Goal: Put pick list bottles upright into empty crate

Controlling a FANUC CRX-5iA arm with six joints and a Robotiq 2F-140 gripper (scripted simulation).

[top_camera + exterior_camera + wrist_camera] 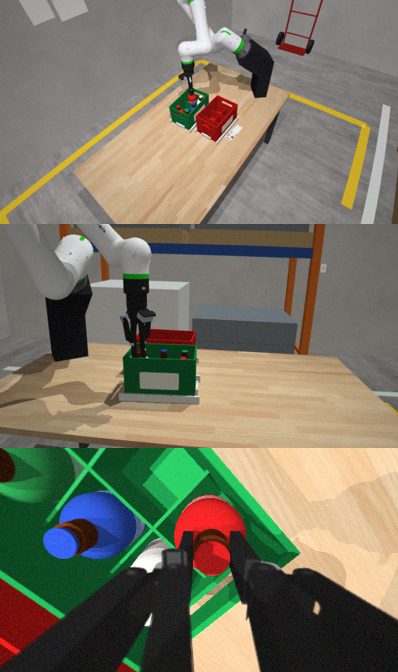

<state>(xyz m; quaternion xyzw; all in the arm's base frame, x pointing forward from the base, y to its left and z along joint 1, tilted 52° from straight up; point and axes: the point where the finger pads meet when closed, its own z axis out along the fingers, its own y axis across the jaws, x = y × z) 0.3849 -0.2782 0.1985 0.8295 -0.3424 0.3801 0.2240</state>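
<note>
My gripper [191, 93] [139, 354] [211, 546] points down into the corner cell of the green crate [180, 119] [132, 375]. It is shut on the neck of a red-label bottle [192, 98] [210, 515], which hangs upright, its shoulder near rim height. A white bottle [201, 98] [155, 554], a blue one [193, 105] [110, 523], a green one [187, 111] [42, 473] and another red one [178, 107] stand in the crate. The red crate [206, 128] [170, 335] shows no bottles. The pick list [237, 130] lies beside it, too small to read fully.
Both crates sit level, side by side, with pale rails [206, 136] [159, 398] around their bases on the wooden table [145, 154] [274, 391]. The green crate's walls and dividers are close around the held bottle. The arm's black pedestal [260, 74] stands at the table's far side.
</note>
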